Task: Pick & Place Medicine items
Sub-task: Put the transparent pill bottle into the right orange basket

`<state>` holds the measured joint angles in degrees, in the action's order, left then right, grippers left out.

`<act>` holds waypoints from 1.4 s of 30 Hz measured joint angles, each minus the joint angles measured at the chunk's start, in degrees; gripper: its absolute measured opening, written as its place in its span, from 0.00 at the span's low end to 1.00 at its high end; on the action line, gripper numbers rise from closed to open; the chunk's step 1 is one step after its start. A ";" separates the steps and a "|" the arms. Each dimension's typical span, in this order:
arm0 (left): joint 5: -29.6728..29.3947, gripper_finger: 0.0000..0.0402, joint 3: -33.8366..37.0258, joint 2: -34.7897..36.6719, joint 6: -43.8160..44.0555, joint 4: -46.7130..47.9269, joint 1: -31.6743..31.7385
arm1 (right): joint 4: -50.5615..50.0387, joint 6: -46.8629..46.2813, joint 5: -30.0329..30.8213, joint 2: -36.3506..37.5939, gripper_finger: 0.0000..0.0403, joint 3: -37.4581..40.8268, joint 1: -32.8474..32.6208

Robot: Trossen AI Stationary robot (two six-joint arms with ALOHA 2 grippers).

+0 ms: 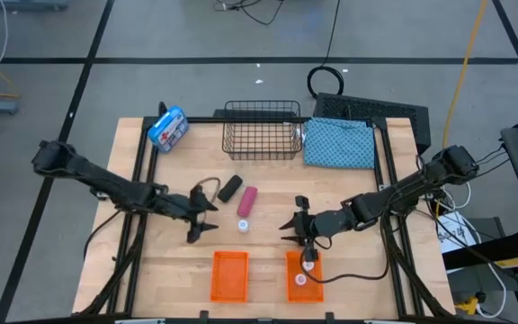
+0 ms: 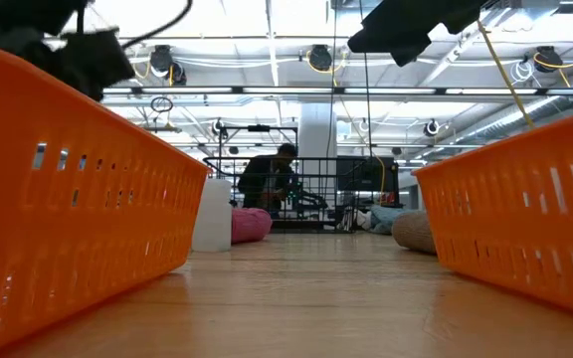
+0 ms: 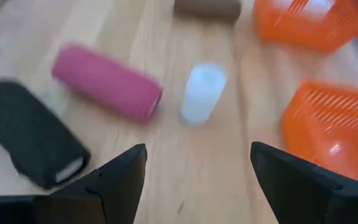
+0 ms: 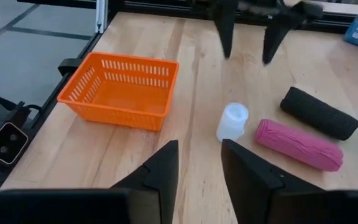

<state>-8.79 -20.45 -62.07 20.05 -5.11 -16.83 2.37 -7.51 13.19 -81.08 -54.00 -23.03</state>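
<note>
A white bottle (image 1: pixel 244 224) stands upright on the wooden table. A pink piece (image 1: pixel 247 201) and a black piece (image 1: pixel 230 187) lie just beyond it. My left gripper (image 1: pixel 207 211) hangs open to their left; its wrist view shows the bottle (image 3: pixel 202 92), pink piece (image 3: pixel 107 81) and black piece (image 3: pixel 33 134) ahead of its spread fingers. My right gripper (image 1: pixel 290 223) stands to the right of the bottle (image 4: pixel 232 121), its fingers a little apart with nothing between them (image 4: pixel 199 165). A brown piece (image 2: pixel 414 231) lies near the right basket. Two white bottles (image 1: pixel 301 279) sit in that basket.
Two orange baskets stand at the near edge, the left one (image 1: pixel 229 274) and the right one (image 1: pixel 302 277). A black wire basket (image 1: pixel 261 130), a blue patterned cloth (image 1: pixel 340 142) and a blue-and-white package (image 1: pixel 167 128) lie along the far side.
</note>
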 joint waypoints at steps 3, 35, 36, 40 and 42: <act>-2.47 0.74 0.00 -5.50 1.17 -1.82 -0.88 | -0.02 0.25 0.02 0.00 0.26 0.00 0.04; -3.23 0.74 -6.37 -43.21 -17.12 -40.85 -0.32 | -0.44 1.38 0.11 0.00 0.25 0.04 0.17; -3.25 0.74 -6.79 -43.27 -17.60 -40.63 -0.12 | -0.44 1.38 0.11 0.00 0.25 0.04 0.17; -3.89 0.74 -7.52 -43.33 -18.40 -40.21 0.85 | -0.46 1.38 0.13 0.00 0.25 0.04 0.17; -3.95 0.74 -7.52 -43.33 -18.45 -39.97 1.24 | -0.44 1.38 0.13 0.00 0.25 0.04 0.17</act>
<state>-12.74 -27.97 -105.41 1.60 -45.08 -15.59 1.93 -6.13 13.32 -81.08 -53.95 -22.85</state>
